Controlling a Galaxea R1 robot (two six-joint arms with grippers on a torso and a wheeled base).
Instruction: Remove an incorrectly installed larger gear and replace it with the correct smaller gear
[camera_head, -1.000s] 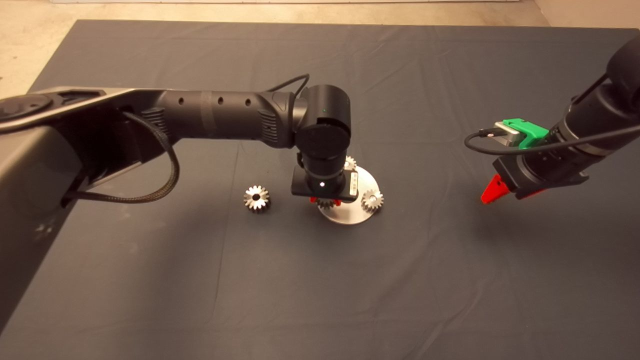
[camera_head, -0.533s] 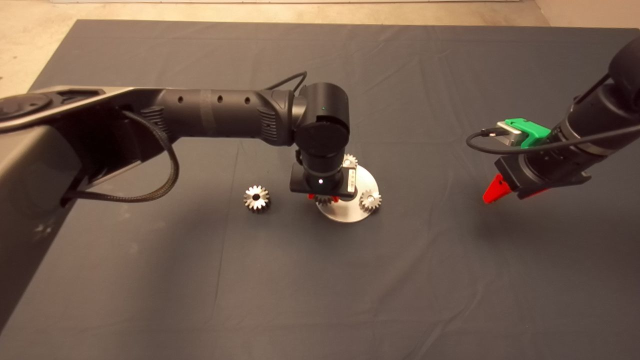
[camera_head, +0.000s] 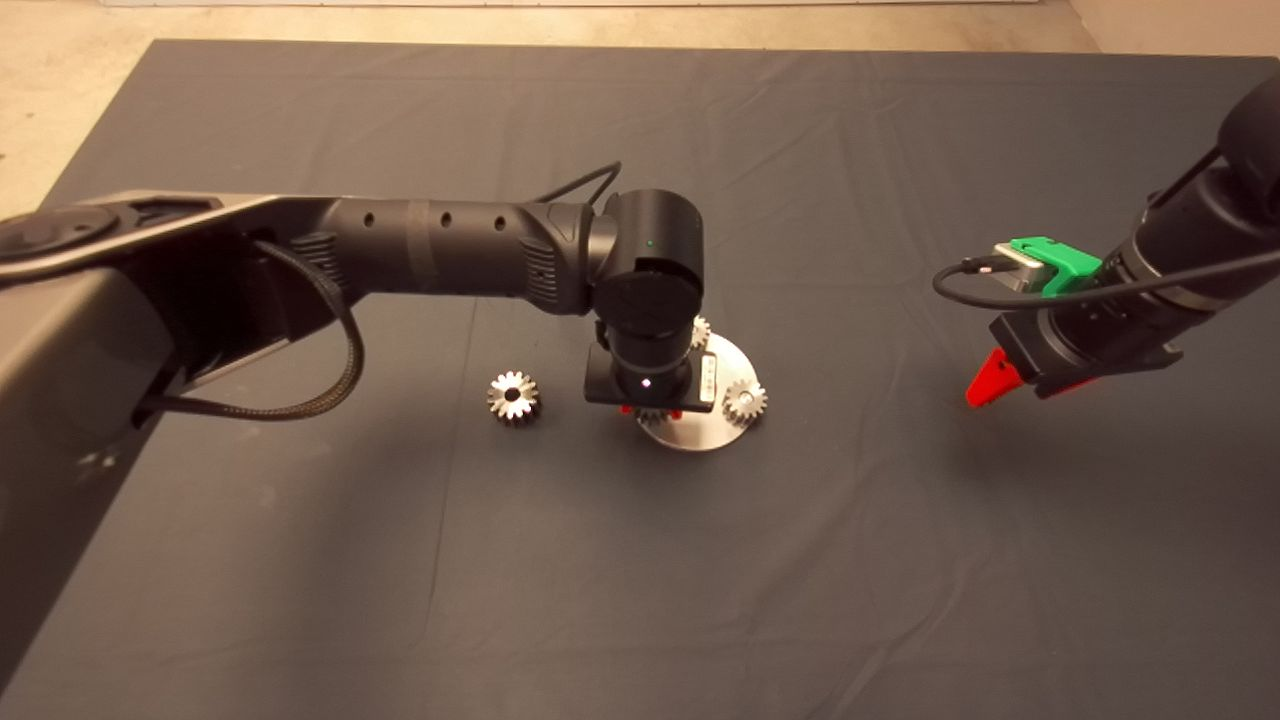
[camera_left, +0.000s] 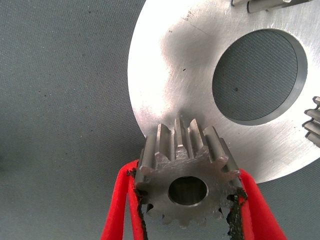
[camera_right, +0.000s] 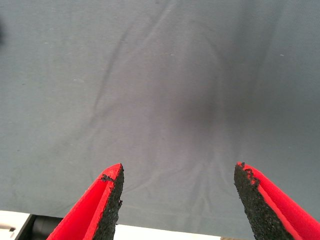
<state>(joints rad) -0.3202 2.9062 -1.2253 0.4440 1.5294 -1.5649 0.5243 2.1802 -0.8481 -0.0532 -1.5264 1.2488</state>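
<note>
Hiding the left tool (camera_head: 650, 411), its wrist covers the smaller gear (camera_left: 186, 181).

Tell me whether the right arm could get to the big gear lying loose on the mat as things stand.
Probably not easily: the larger gear lies beyond the round plate, and the left arm, with its left gripper holding the smaller gear there, stands between it and the open right gripper.

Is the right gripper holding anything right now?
No, the right gripper is open over bare mat, with nothing between its red fingers.
</note>
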